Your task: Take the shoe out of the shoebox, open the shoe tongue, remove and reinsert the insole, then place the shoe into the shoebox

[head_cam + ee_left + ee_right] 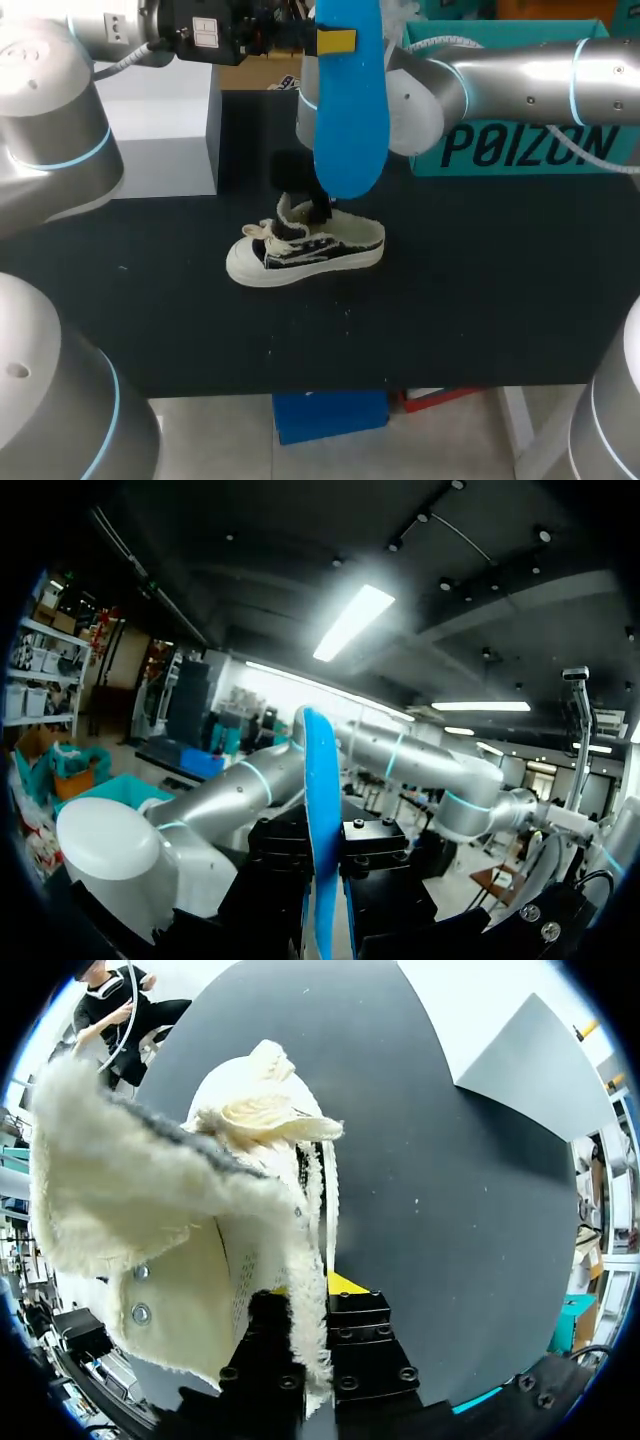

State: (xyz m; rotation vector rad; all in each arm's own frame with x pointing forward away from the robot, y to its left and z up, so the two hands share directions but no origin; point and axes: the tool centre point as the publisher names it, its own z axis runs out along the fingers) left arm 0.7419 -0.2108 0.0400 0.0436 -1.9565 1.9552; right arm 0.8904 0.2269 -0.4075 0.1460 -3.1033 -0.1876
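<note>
1. The shoe [305, 250], cream with a dark pattern and frayed edges, sits on its sole near the middle of the black table [480, 300]. Its toe points to 9 o'clock and its heel to 3 o'clock.
2. The right gripper [308, 1300] comes down onto the shoe's opening. Its fingers are nearly together, pinching the frayed cream edge of the upper from both sides.
3. The blue insole [348, 100] hangs upright in the air at 12 o'clock from the shoe, and its lower end is just above the shoe's opening.
4. The left gripper [322, 845] is clamped narrowly on the insole, which stands edge-on between its fingers.
5. A white label [205, 30] sits on the left wrist hardware; its print is too small to read.
6. The teal shoebox [530, 168] stands at 2 o'clock from the shoe, with large dark lettering across its side.
7. A grey box [170, 150] stands at 10 o'clock from the shoe and shows no print.
</note>
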